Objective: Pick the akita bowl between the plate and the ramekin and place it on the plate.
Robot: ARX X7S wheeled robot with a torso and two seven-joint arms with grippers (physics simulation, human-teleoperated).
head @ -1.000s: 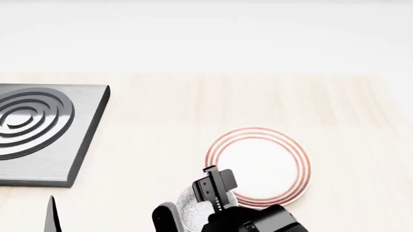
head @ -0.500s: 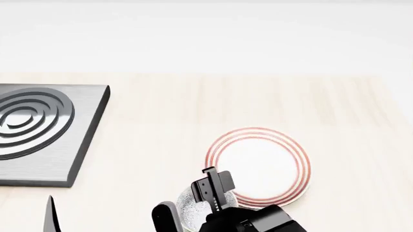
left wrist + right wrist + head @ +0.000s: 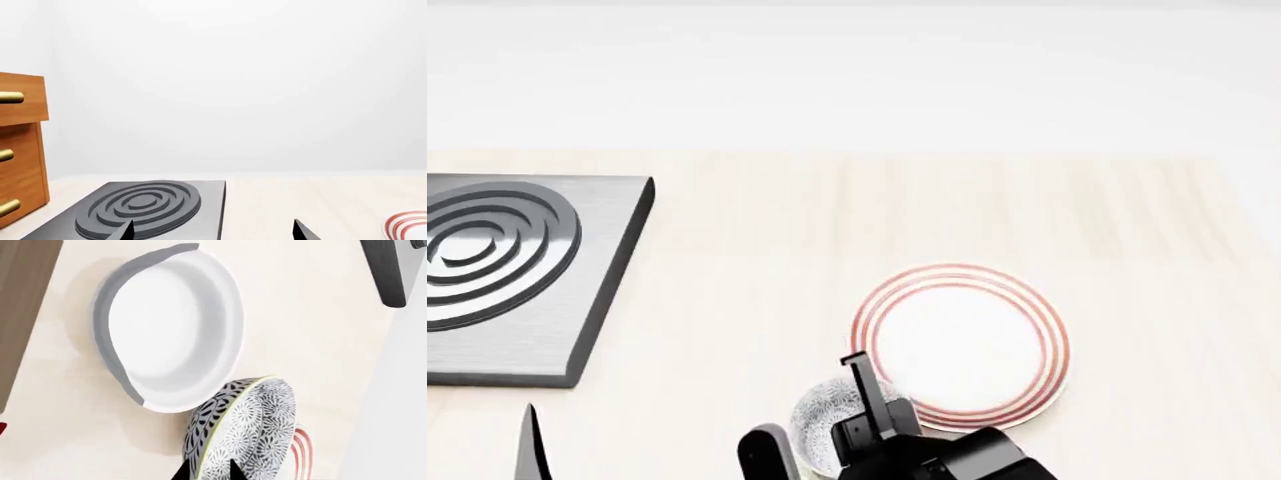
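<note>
One bowl [image 3: 243, 432] is pinched at its rim by the right gripper [image 3: 207, 472], between the ramekin [image 3: 170, 340] and the plate [image 3: 961, 345]. Left gripper [image 3: 210, 231] fingertips are spread apart.

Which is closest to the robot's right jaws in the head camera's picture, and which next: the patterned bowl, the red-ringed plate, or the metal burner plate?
1. The akita bowl: right at the right gripper, whose jaws sit at its rim.
2. The plate: just beyond the bowl, up and to the right.
3. The burner plate: far off at the left edge of the table.
</note>
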